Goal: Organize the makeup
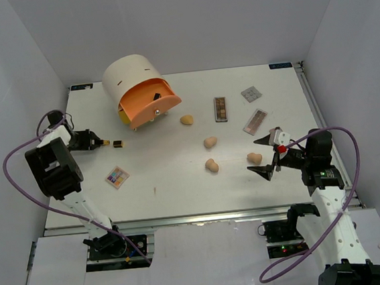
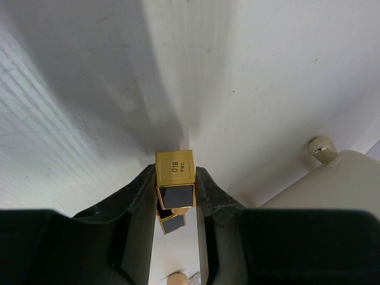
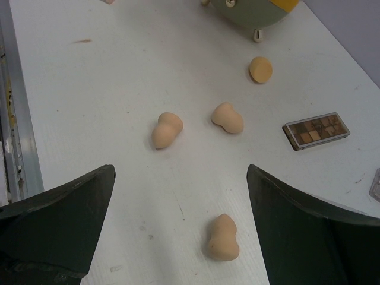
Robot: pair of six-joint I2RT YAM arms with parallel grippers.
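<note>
My left gripper (image 1: pixel 101 143) hovers at the table's left edge, shut on a small gold-and-dark square compact (image 2: pixel 174 171), which sits between its fingertips (image 2: pixel 145 184). A second dark-gold piece (image 1: pixel 117 144) lies just beyond it. My right gripper (image 1: pixel 262 154) is wide open well above the table. One tan sponge (image 3: pixel 223 237) lies below its spread fingers without touching them. Three more sponges (image 1: pixel 186 120) (image 1: pixel 210 142) (image 1: pixel 211 165) lie in the middle. The brown palette (image 1: pixel 220 109), pink palette (image 1: pixel 255 121) and grey palette (image 1: pixel 251 93) lie at the back right.
A round cream drawer unit (image 1: pixel 129 73) stands at the back left. Its orange drawer (image 1: pixel 149 107) is pulled open with a small dark thing inside. A multicoloured square palette (image 1: pixel 117 177) lies in front of my left arm. White walls close in the table on three sides.
</note>
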